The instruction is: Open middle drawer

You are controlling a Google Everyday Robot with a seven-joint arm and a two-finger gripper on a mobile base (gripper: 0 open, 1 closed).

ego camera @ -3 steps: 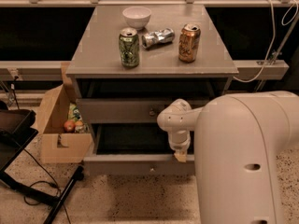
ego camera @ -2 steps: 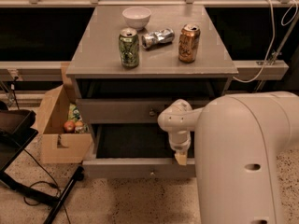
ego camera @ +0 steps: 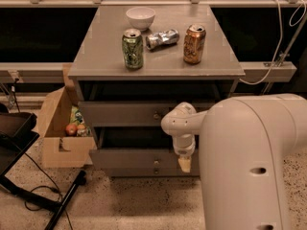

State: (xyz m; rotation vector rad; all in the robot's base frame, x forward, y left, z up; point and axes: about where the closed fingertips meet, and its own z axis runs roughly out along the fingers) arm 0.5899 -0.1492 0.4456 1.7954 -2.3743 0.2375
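The robot's bulky white arm (ego camera: 249, 166) fills the lower right, its wrist reaching down in front of the grey wooden cabinet with a flat grey tabletop (ego camera: 163, 63).

Below the tabletop's front edge, the middle drawer (ego camera: 127, 159), grey and flat-fronted, stands drawn out past that edge, with its dark, deep interior open behind the front. It was already out a second ago and has been pushed partly back in since, and the arm has hardly moved. The grey drawer above (ego camera: 120, 114) is also open.

A brown cardboard box (ego camera: 53, 147) stands on the floor beyond the left edge.

A green drinks can (ego camera: 133, 48) stands near the front edge, left of centre. An orange can (ego camera: 194, 43) is toward the front right corner. A crushed silver can (ego camera: 162, 38) lies between them, further back. A white bowl (ego camera: 140, 17) sits by the back edge.

The gripper (ego camera: 184, 164) hangs at the drawer front, right of the small round brass knob (ego camera: 156, 163). It grasps nothing.
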